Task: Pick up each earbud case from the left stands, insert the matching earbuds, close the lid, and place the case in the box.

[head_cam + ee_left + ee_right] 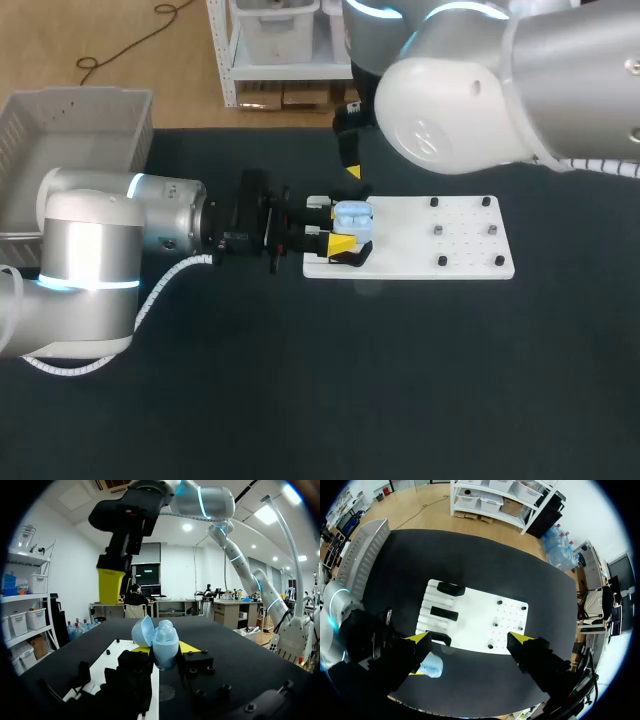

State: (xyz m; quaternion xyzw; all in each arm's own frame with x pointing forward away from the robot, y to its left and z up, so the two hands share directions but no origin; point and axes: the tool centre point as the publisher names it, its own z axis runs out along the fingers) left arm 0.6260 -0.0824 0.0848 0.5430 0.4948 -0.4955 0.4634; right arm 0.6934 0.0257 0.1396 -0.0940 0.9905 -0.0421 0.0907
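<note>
head view: left gripper [338, 226] clenches the open case [353, 218], likely steadying it for closing the lid. right gripper [469, 639] hangs above, released.

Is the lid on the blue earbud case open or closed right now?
Open. In the left wrist view the lid is swung back from the earbud case, which is held in the left gripper.

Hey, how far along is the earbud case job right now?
Done: light blue earbud case is off the black stands. In hand: left pincer grips it, lid open; right pincer hovers open, empty. Left: closing the lid, placing it in the grey slatted box.
</note>
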